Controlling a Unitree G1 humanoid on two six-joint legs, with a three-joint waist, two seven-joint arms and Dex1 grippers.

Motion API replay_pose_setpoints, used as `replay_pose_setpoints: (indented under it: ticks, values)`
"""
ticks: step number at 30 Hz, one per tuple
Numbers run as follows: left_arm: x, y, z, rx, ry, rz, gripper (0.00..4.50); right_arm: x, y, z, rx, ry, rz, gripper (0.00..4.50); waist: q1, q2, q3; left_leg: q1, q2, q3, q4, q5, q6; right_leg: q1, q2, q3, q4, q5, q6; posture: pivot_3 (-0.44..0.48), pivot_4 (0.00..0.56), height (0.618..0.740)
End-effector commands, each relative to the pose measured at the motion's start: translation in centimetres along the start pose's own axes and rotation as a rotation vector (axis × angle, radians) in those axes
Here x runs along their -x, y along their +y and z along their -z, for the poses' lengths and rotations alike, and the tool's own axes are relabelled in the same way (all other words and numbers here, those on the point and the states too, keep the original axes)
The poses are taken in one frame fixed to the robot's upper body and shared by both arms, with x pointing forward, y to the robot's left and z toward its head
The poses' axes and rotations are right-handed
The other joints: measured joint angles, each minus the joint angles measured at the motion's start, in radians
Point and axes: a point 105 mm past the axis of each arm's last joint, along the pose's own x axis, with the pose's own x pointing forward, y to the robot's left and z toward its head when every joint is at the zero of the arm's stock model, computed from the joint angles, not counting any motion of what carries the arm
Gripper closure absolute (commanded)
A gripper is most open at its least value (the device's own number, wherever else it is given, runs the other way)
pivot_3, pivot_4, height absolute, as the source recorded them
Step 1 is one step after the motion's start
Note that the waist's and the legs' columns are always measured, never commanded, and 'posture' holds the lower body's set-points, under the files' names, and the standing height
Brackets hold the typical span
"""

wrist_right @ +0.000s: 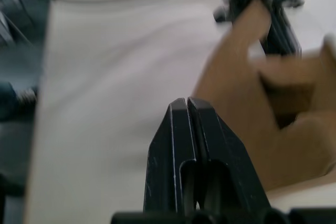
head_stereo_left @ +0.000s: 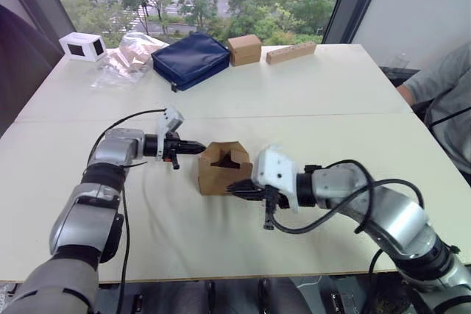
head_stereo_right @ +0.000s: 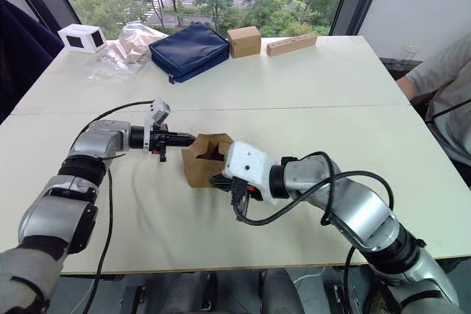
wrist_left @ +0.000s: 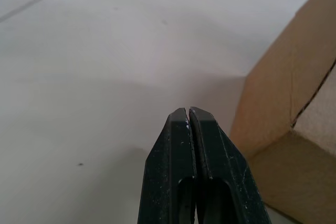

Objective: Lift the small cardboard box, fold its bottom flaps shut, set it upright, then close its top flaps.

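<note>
The small cardboard box (head_stereo_left: 223, 168) stands on the white table (head_stereo_left: 309, 101) near its middle, plain brown, with its upper flaps (head_stereo_left: 224, 154) partly folded inward and a gap left between them. My left gripper (head_stereo_left: 200, 148) is shut and its tip is just left of the box, not touching it. My right gripper (head_stereo_left: 234, 189) is shut too, held up near the top of the box's front right wall. In the left wrist view the box (wrist_left: 294, 124) sits just beside the shut fingers (wrist_left: 189, 129). The bottom flaps are hidden under the box.
At the far edge lie a navy pouch (head_stereo_left: 191, 59), a smaller brown box (head_stereo_left: 244, 49), a long tan block (head_stereo_left: 291, 52), a clear plastic bag (head_stereo_left: 129, 56) and a white box (head_stereo_left: 82, 45). A person's arm (head_stereo_left: 441, 101) rests at the right edge.
</note>
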Motion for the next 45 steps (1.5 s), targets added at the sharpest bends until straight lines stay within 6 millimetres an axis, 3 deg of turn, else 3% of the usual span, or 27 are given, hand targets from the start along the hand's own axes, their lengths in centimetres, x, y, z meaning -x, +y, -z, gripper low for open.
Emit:
replay_pose_setpoints:
  ticks: [1,8,19,30,36,40,42,45]
  values:
    - [-0.3,-0.2,-1.1,-0.035,-0.016,0.029,4.46,-0.4,-0.5,-0.9,0.061,-0.017,0.038,4.50,0.000,0.000,0.000,0.000,0.000,0.000,0.000,0.000,0.000,0.000,0.000,0.000,0.000,0.000,0.000,0.000,0.150,0.740]
    - [-0.7,-0.5,-1.3,-0.038,-0.032,0.051,4.46,-0.6,-1.9,-0.9,0.073,-0.009,0.089,4.50,0.000,0.000,0.000,0.000,0.001,0.000,0.000,0.000,0.000,0.000,0.000,0.000,0.000,0.000,0.000,0.000,0.150,0.740]
    - [-1.2,-1.5,-1.3,-0.076,-0.037,0.093,4.46,-1.3,-2.2,-0.3,0.035,0.004,0.069,4.50,0.000,0.000,0.000,0.000,0.003,0.000,0.000,0.000,0.000,0.000,0.000,0.000,0.000,0.000,0.000,0.000,0.150,0.740]
    - [-0.9,-1.2,-1.2,-0.088,-0.046,0.054,4.46,-2.2,-2.4,-0.1,-0.048,-0.023,0.053,4.50,0.000,0.000,0.000,0.000,0.003,0.000,0.000,0.000,0.000,0.000,0.000,0.000,0.000,0.000,0.000,0.000,0.150,0.740]
    - [1.9,0.2,-2.1,-0.053,-0.107,-0.076,4.46,-2.7,-2.8,-0.1,-0.050,-0.034,0.055,4.50,-0.004,0.000,0.000,0.000,0.003,0.000,0.000,0.000,0.000,-0.001,0.000,0.000,0.000,0.000,0.000,0.000,0.150,0.740]
    - [4.7,-0.2,-2.5,-0.072,-0.106,-0.127,4.46,-2.9,-3.1,-0.1,-0.047,-0.041,0.064,4.50,-0.008,0.000,0.000,0.000,0.004,0.000,0.000,0.000,0.000,-0.001,0.000,0.000,0.001,0.000,0.000,0.000,0.150,0.740]
    - [5.9,-1.3,-3.4,-0.086,-0.116,-0.121,4.46,-2.9,-3.3,0.0,-0.050,-0.045,0.067,4.50,-0.005,0.000,0.000,0.000,0.004,0.000,-0.001,0.000,0.000,-0.002,0.000,0.000,0.001,0.000,0.000,0.000,0.150,0.740]
    - [7.3,-4.8,-4.8,-0.078,-0.140,-0.050,4.46,-2.9,-3.5,0.0,-0.061,-0.060,0.073,4.50,-0.003,0.000,0.000,0.000,0.004,0.000,-0.001,0.000,0.000,-0.001,-0.001,0.001,0.001,0.000,0.000,0.000,0.150,0.740]
